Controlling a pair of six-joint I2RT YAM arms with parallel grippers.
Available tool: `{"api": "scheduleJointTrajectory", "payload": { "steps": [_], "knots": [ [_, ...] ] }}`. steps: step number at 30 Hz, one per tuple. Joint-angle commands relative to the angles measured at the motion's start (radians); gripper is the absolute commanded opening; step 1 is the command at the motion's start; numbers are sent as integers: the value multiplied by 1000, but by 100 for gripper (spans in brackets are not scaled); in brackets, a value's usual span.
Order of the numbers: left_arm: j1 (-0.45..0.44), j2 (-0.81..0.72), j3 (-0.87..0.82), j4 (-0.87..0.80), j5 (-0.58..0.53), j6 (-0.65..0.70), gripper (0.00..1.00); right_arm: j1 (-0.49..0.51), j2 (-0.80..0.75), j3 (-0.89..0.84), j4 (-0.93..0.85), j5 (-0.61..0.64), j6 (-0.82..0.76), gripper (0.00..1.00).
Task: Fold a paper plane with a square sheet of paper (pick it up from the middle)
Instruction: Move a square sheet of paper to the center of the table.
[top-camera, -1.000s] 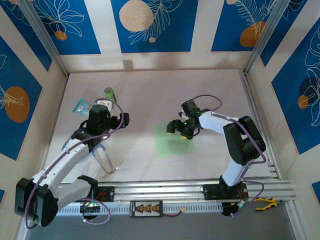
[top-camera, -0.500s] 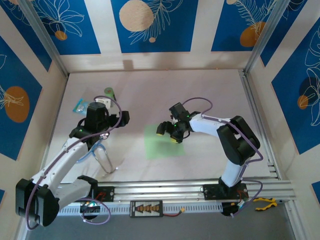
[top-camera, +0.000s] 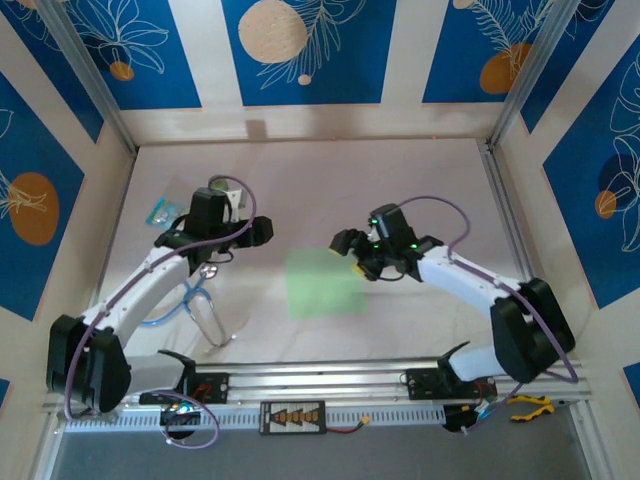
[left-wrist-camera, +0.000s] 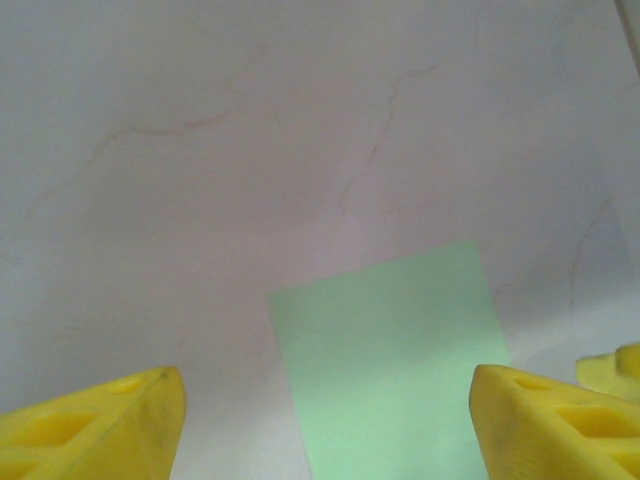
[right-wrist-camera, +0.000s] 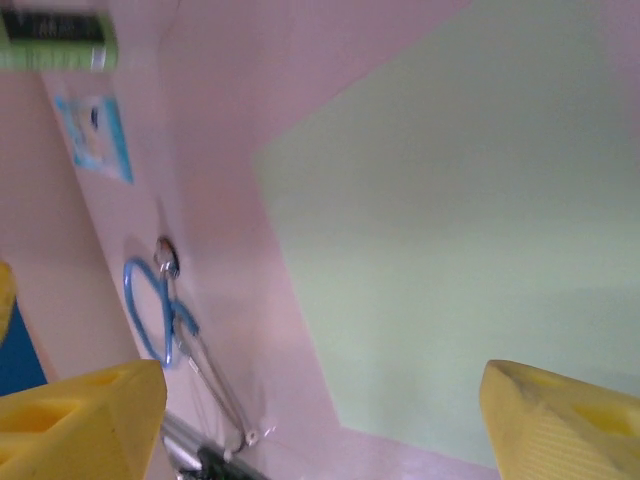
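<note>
while it lies flat, the square sheet of paper (top-camera: 322, 285) seems barely skewed.

A pale, pinkish-white bench (top-camera: 400, 190) with faint marble-like veins carries four things; a thin, plain pale-green square sheet of paper (top-camera: 322, 283) lies flat near its middle, a little toward the near edge, with bare surface on every side; a small green cylinder with a dark label (right-wrist-camera: 55, 40) stands upright in the far left part; a clear packet printed in blue (top-camera: 161, 211) lies flat near it, closer to the left wall; a loop of blue tubing joined to thin silvery metal prongs (right-wrist-camera: 168, 318) lies nearer the front left, well apart from the sheet.
</note>
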Motion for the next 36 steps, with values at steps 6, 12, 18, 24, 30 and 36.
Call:
{"api": "scheduleJointTrajectory", "payload": {
  "steps": [6,12,18,24,30,36],
  "knots": [
    [-244,286,171,-176,-31,-164,71,-163,-127,-144,-99,-53,-102,84],
    [-377,447,299,-189,-87,-246,72,-194,-192,-191,-124,-51,-112,85],
    [-425,558,366,-189,-39,-264,73,-211,-201,-200,-131,-61,-113,85],
    [-426,598,352,-191,-11,-251,74,-211,-203,-187,-137,-61,-115,85],
    [-421,628,340,-204,-5,-228,75,-212,-198,-177,-146,-59,-113,85],
    [-404,648,331,-247,-36,-187,76,-201,-197,-158,-172,-52,-129,86]
  ]
}}
